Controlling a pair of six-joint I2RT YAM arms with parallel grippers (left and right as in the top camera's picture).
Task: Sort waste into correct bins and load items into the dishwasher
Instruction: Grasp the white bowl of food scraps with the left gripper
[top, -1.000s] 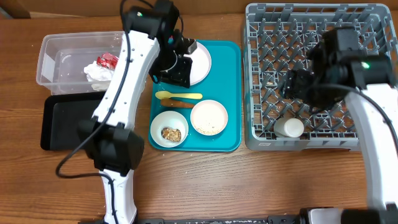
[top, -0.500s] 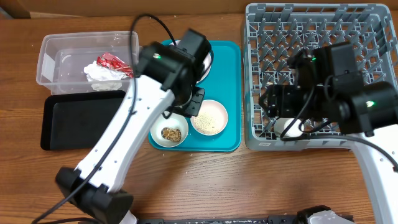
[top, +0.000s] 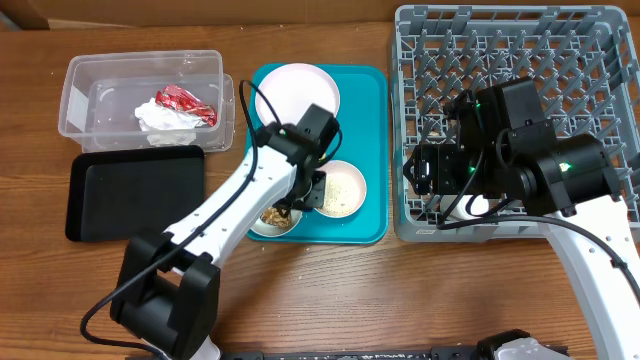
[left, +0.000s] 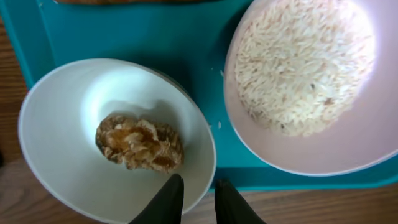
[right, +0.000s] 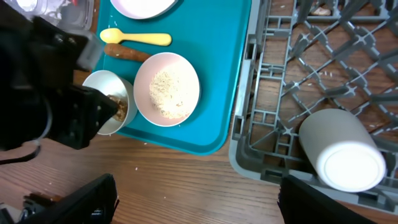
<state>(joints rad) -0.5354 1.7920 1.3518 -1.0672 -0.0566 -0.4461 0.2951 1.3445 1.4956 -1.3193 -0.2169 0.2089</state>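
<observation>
Brown crumbly lump (left: 140, 143) — glossy, craggy — sits in a pale bowl (left: 62, 124).

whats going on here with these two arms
A two-arm robot is clearing up a meal. The left end effector is down at the bowl holding a brown lump, fingers seemingly straddling its rim; whether it grips is unclear. The right end effector hangs open and empty by the dish rack, where a white cup lies. A red wrapper and napkin sit in the clear tub; the rice bowl, plate and spoon are on the teal tray.
</observation>
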